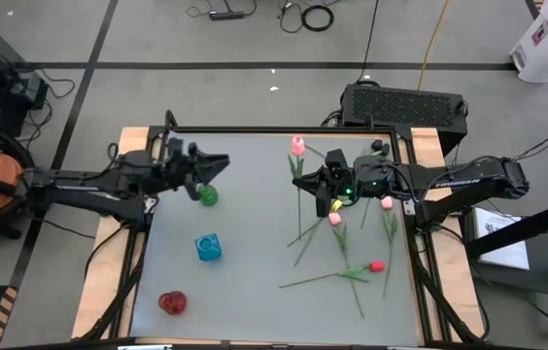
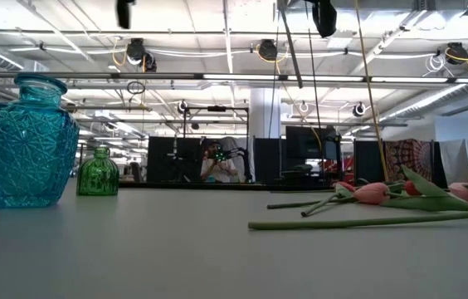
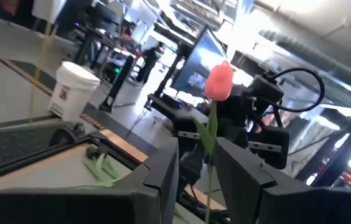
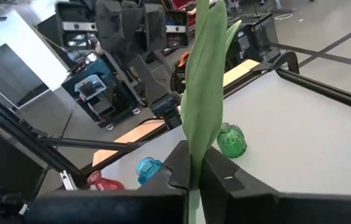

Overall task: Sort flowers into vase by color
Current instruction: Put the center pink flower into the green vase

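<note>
My right gripper (image 1: pixel 305 180) is above the table's middle right, shut on a pink tulip (image 1: pixel 297 146) with a long green stem and a broad leaf (image 4: pixel 203 81). Across the table, my left gripper (image 1: pixel 223 163) hovers open above the green vase (image 1: pixel 208 195) and points at that tulip (image 3: pixel 220 81); nothing is between its fingers. A blue vase (image 1: pixel 208 247) and a red vase (image 1: pixel 172 302) stand nearer the front left. More tulips lie flat at the right: two pink buds (image 1: pixel 335 219) (image 1: pixel 387 202) and a red one (image 1: pixel 377 265). My right gripper pinches the tulip's stem and leaf base (image 4: pixel 194 163) between its two fingers, which come at it level from the table's right and lie across it. The tulip stands upright with its bud above the fingers. Its lower stem (image 2: pixel 290 50) hangs clear of the table.
The loose tulips' stems (image 1: pixel 318 277) cross each other over the table's right half. The three vases take up the left half, with bare table between them and the flowers. A black box (image 1: pixel 405 102) sits beyond the far edge.
</note>
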`<act>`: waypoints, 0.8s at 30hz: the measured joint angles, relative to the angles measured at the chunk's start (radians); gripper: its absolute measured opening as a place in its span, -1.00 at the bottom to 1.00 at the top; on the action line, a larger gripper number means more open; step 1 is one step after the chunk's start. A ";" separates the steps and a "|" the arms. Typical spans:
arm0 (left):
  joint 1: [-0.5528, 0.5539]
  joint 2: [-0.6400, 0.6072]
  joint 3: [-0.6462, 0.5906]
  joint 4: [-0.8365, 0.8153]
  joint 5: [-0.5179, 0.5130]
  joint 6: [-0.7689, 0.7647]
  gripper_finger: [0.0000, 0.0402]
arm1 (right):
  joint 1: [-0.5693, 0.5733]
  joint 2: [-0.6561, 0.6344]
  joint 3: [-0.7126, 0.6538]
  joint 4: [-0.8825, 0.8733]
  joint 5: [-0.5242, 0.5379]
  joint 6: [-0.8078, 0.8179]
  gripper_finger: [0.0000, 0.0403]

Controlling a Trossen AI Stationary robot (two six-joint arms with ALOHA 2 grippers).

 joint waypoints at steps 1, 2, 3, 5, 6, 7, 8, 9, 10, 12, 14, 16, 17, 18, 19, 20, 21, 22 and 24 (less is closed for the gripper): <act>0.008 0.031 0.024 0.000 0.018 0.000 -0.46 | 0.000 0.000 0.000 0.000 -0.003 -0.005 -0.96; 0.015 0.061 0.045 -0.001 0.034 0.000 -0.46 | 0.000 0.000 0.000 0.000 -0.003 -0.010 -0.96; 0.021 0.090 0.067 -0.003 0.048 0.000 -0.46 | 0.000 0.000 0.000 0.000 -0.003 -0.012 -0.96; 0.032 0.144 0.110 -0.002 0.076 0.000 -0.46 | 0.001 0.000 0.000 0.000 -0.003 -0.015 -0.96; 0.038 0.170 0.129 -0.002 0.088 0.000 -0.46 | 0.001 0.000 0.000 0.000 -0.003 -0.017 -0.96; 0.043 0.194 0.148 -0.002 0.102 0.000 -0.46 | 0.001 0.000 0.000 0.000 -0.003 -0.020 -0.96; 0.046 0.220 0.168 -0.001 0.118 0.001 -0.46 | 0.001 0.000 0.000 0.000 -0.003 -0.025 -0.96; 0.050 0.246 0.183 0.000 0.137 0.000 -0.46 | 0.001 0.000 0.000 0.001 -0.003 -0.032 -0.96; 0.053 0.270 0.198 -0.001 0.155 0.000 -0.46 | 0.001 0.000 0.000 0.002 -0.003 -0.038 -0.96; 0.055 0.319 0.233 -0.004 0.194 0.000 -0.46 | 0.001 0.000 0.000 0.002 -0.003 -0.044 -0.96; 0.055 0.363 0.265 -0.002 0.227 0.000 -0.46 | 0.001 0.000 0.000 0.002 -0.003 -0.055 -0.96; 0.054 0.406 0.300 0.000 0.250 0.000 -0.46 | 0.001 0.000 0.000 0.003 -0.003 -0.068 -0.96; 0.054 0.425 0.315 0.000 0.261 0.001 -0.46 | 0.001 0.000 0.000 0.003 -0.002 -0.070 -0.96; 0.053 0.443 0.331 -0.002 0.272 0.000 -0.46 | 0.001 0.000 0.000 0.003 -0.003 -0.071 -0.96; 0.054 0.461 0.347 -0.002 0.281 0.000 -0.46 | 0.001 0.000 0.000 0.003 -0.002 -0.074 -0.96; 0.054 0.476 0.361 -0.001 0.290 0.001 -0.46 | 0.001 0.000 0.000 0.003 -0.002 -0.079 -0.96; 0.054 0.488 0.374 0.000 0.291 0.002 -0.46 | 0.001 0.000 0.000 0.003 -0.002 -0.083 -0.96; 0.054 0.499 0.385 0.001 0.291 0.003 -0.46 | 0.001 0.000 0.000 0.003 -0.002 -0.087 -0.96; 0.054 0.516 0.401 0.001 0.295 0.003 -0.46 | 0.001 0.000 0.000 0.003 -0.002 -0.088 -0.96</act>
